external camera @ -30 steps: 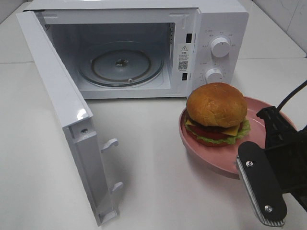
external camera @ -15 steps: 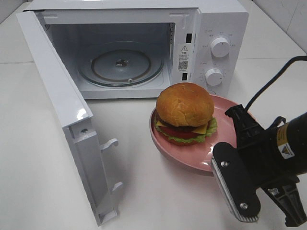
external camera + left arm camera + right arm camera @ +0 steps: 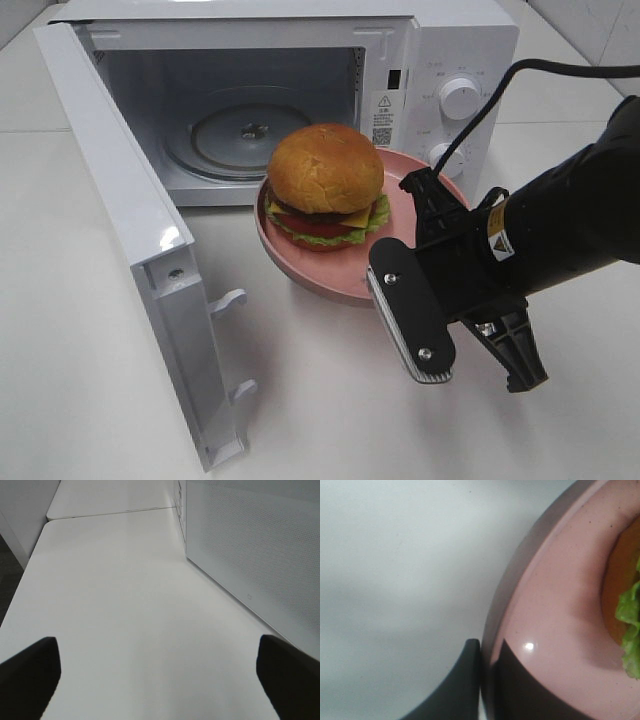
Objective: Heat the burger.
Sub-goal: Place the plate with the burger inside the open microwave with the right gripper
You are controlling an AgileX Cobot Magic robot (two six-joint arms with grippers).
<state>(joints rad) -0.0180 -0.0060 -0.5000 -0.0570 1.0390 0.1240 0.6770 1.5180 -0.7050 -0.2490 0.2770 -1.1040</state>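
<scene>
— White tabletop [image 3: 90, 400] all round, and on it the microwave [image 3: 470, 40], its door [image 3: 120, 220] swung wide. Anything inside?
— Only the glass turntable [image 3: 250, 135], bare. The pink dish [image 3: 330, 275] hangs just in front of the open cavity, tilted a little and, judging by the shadow under it, clear of the tabletop.
— And the burger [image 3: 325, 170]?
— Sitting on that dish, upright, bun on top, just outside the opening.
— Who holds the dish?
— The right gripper [image 3: 487, 680]: its two fingers are pinched on the dish's rim, one inside it and one outside. The left gripper [image 3: 160, 680] has its fingers spread wide with nothing between them, over bare tabletop beside a perforated white panel [image 3: 260, 555].
— So how far along?
— About the middle, I'd say. The door is open and the burger, on its dish, is at the mouth. Left to do: set the dish on the turntable, let go, shut the door, turn the knobs [image 3: 460, 97]
</scene>
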